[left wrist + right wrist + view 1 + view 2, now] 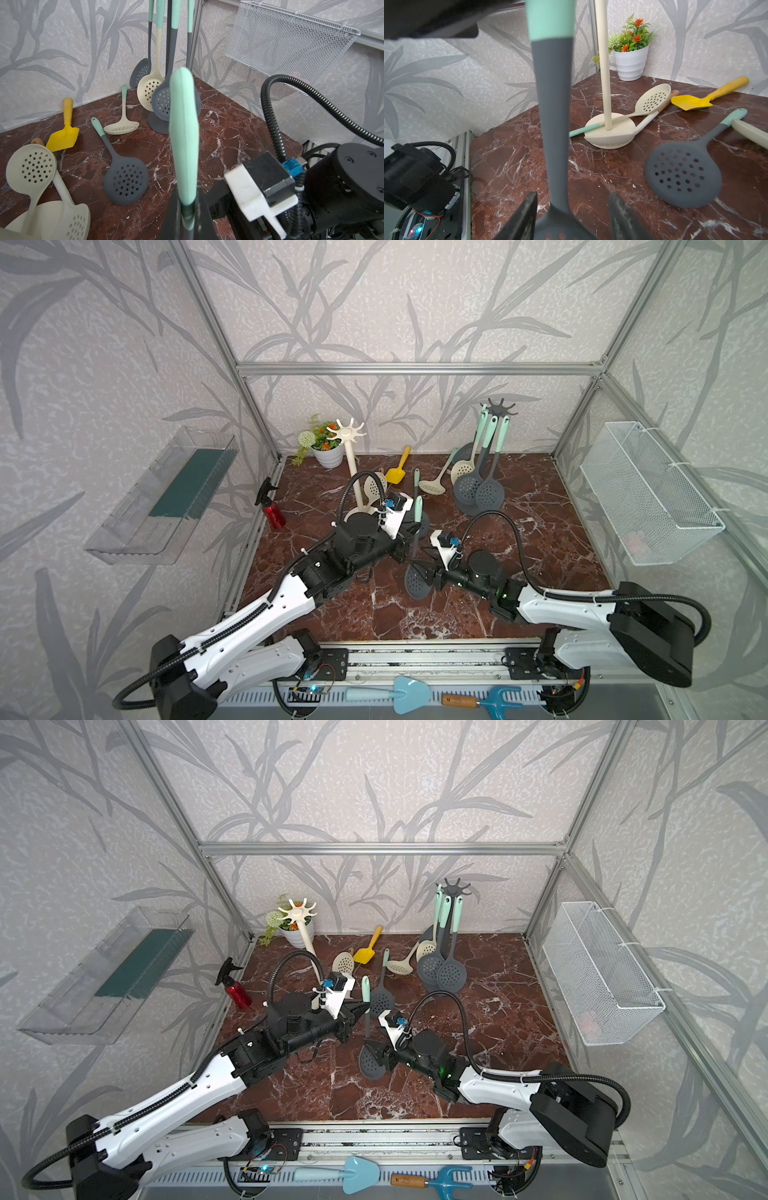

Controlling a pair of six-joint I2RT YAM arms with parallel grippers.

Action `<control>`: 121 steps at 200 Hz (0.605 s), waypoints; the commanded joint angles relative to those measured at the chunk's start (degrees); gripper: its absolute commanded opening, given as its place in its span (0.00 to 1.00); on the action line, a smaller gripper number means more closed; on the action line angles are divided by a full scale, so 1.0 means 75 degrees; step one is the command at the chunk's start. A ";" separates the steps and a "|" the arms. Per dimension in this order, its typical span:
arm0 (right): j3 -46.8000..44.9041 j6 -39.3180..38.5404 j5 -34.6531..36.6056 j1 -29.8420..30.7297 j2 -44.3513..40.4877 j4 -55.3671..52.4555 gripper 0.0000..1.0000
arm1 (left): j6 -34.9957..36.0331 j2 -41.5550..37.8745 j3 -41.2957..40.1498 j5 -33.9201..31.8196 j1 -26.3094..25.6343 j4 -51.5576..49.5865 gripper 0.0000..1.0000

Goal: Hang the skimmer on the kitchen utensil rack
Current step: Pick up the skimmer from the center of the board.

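The skimmer stands upright at mid-table, perforated head down and mint handle up. The left gripper is clamped on the handle where mint meets grey. The right gripper sits lower, its fingers spread either side of the neck just over the head, with a gap on each side. Beyond the left fingers a second dark skimmer and a cream ladle lie on the marble table. The dark rack stands past them, already crowded with hung utensils. Past the right fingers rises the cream rack, its hooks bare in both top views. A cream skimmer lies across its base and a yellow scoop farther off.
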 commanded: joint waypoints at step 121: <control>0.1023 0.0213 0.0704 0.0248 0.0658 0.0155 0.35 | -0.0785 -0.0378 -0.0078 -0.0781 -0.0056 0.0594 0.00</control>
